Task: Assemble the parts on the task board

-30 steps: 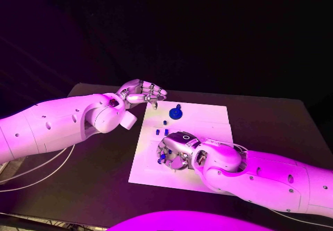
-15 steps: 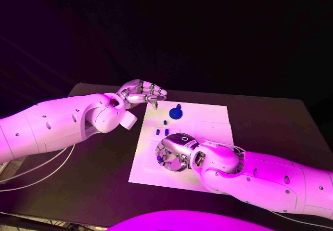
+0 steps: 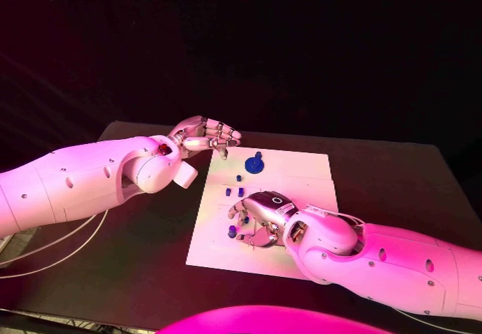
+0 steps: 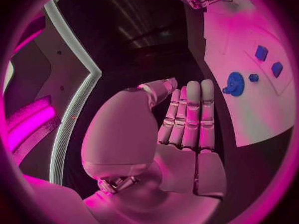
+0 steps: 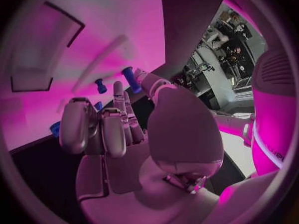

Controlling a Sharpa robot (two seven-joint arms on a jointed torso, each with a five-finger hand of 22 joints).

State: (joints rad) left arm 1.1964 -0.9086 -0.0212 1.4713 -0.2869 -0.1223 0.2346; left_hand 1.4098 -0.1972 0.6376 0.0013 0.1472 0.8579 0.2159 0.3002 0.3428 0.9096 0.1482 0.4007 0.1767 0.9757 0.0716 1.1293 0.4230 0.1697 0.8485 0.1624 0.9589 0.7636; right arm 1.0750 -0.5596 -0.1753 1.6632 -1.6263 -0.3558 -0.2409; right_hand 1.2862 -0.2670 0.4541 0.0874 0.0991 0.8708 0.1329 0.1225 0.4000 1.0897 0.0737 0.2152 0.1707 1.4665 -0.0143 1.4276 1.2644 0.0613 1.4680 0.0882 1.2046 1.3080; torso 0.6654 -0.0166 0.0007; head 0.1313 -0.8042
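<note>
The white task board [image 3: 291,174] lies mid-table. A round blue part [image 3: 254,164] sits near its far edge, also seen as the round blue part [image 4: 234,83]. Two small blue pieces [image 3: 235,190] lie just nearer. My right hand [image 3: 259,217] hangs over the board's left middle with its fingers curled down. A blue peg [image 5: 131,79] stands between its thumb tip and a fingertip; I cannot tell whether they pinch it. More small blue parts [image 5: 99,86] lie by the fingers. My left hand [image 3: 206,136] hovers off the board's far left corner, holding nothing.
Black table [image 3: 402,174] surrounds the board, with bare room to its right. White cables [image 3: 50,247] trail under my left arm at the table's left edge. A recessed outline [image 5: 47,45] marks the board beyond my right hand.
My right hand has turned over the board's left middle and its fingers have shifted around the blue parts. The left hand has stayed put.
</note>
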